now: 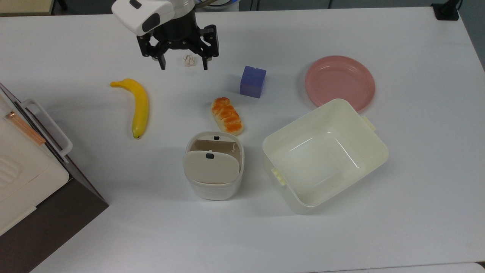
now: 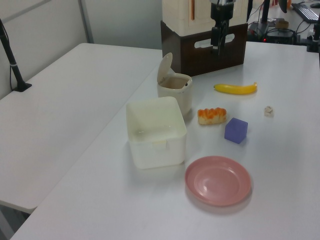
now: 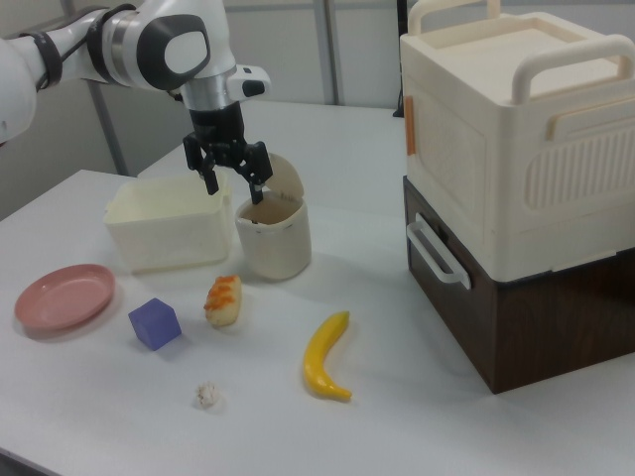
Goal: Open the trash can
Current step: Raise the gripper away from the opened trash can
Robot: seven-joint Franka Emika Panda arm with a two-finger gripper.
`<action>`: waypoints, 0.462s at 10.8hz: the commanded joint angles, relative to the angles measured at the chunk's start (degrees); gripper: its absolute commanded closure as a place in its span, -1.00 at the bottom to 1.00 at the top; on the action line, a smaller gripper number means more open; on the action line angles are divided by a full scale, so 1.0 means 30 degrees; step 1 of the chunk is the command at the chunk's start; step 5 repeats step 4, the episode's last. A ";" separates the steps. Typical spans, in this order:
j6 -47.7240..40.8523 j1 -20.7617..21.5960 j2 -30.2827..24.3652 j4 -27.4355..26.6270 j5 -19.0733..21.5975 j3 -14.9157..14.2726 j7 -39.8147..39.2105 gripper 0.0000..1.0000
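The trash can (image 1: 214, 191) is a small white rounded bin near the table's middle, also seen as the trash can (image 2: 176, 97) and the trash can (image 3: 275, 243). Its beige lid (image 1: 211, 167) stands tilted up on its hinge, black button showing, and the inside lies exposed; the lid (image 2: 165, 68) rises at the bin's far-left side in the left view. My gripper (image 1: 184, 63) hangs open, high above the table and well away from the bin toward the top view's upper edge. It holds nothing. The left view has the gripper (image 2: 216, 46) in front of the brown box, and the right view has the gripper (image 3: 234, 186) above the bin.
A banana (image 1: 139, 108), a bread roll (image 1: 226, 115), a purple cube (image 1: 252, 81) and a small crumpled white scrap (image 1: 188, 60) lie behind the bin. A cream tub (image 1: 301, 204) stands close to its right in the top view, a pink plate (image 1: 340, 81) beyond. A white-and-brown box (image 1: 22, 178) fills the left edge.
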 commanded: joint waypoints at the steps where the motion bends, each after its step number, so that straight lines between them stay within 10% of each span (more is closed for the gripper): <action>1: -0.0126 0.0174 -0.0314 -0.0653 0.0212 -0.0177 0.0887 -1.00; 5: 0.0050 0.0204 -0.0196 -0.0653 0.0124 -0.0177 0.1566 -1.00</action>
